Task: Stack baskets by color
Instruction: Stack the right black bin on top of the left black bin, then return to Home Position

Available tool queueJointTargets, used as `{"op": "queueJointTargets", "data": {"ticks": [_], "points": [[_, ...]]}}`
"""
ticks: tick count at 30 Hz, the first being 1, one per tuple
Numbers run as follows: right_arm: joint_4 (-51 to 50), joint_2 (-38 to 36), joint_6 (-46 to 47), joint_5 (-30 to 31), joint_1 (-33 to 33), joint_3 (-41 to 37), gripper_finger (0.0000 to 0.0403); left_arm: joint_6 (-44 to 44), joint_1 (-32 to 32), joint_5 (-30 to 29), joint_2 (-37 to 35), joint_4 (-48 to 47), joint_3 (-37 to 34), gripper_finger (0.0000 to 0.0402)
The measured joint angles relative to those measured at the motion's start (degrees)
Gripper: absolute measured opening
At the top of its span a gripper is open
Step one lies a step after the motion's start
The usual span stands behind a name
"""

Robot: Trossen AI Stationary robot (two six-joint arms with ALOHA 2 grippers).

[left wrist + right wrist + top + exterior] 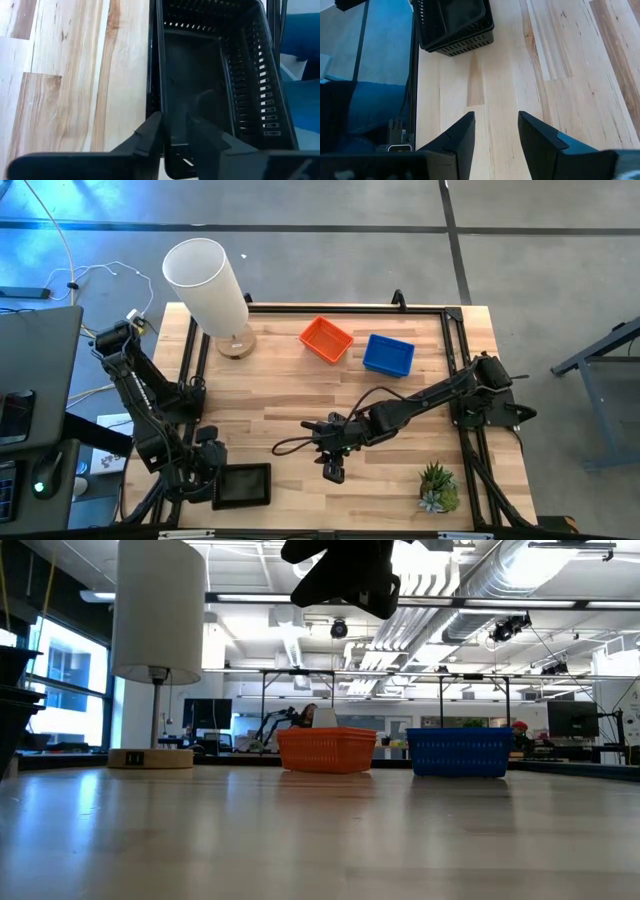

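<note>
At the tabletop's (pixel 300 395) near-left corner, left end effector (pixel 174 131) pinches black basket stack's (pixel 244 485) wall; right end effector (pixel 496 131) hovers spread mid-table; I judge releasing comes next

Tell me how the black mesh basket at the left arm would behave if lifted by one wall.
The black perforated plastic basket probably weighs little: its walls are thin and full of slots. Gripped by one wall, as the left pincer straddles it, it would likely tilt away. It looks like nested baskets in the right wrist view, so the lower one may stay behind.
</note>
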Motion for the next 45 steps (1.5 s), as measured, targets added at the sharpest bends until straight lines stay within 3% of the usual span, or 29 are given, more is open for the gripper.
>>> {"op": "queueJointTargets", "data": {"ticks": [7, 12, 23, 29, 37, 41, 45], "points": [[0.00, 0.00, 0.00, 0.02, 0.00, -0.01, 0.0135, 0.42, 0.90, 0.31, -0.02, -0.11, 0.22, 0.0122], [0.00, 0.00, -0.03, 0.02, 0.00, -0.02, 0.0135, 7.52, 1.75, -0.50, -0.02, 0.04, 3.56, 0.0130], [4.53, -0.50, -9.57, 0.68, -0.13, -0.07, 0.0135, 21.54, 1.84, -11.45, -6.45, 1.81, 5.53, 0.0131], [4.78, -4.49, -18.33, 0.06, -0.17, -0.07, 0.0135, 32.26, 4.26, -12.63, -15.89, 12.91, -0.56, 0.0131], [-0.87, -13.37, -26.96, 9.50, -1.11, -0.80, 0.0135, 44.10, 11.97, -10.32, -31.35, 24.90, -10.99, 0.0131], [-0.12, -18.18, -28.51, 9.44, -2.86, -5.40, 0.0135, 49.54, 15.06, -6.74, -37.84, 30.51, -15.66, 0.0131], [3.84, -24.12, -26.09, 11.39, -5.41, -14.71, 0.0135, 52.32, 17.97, -4.68, -42.94, 34.93, -20.50, 0.0131]]}}
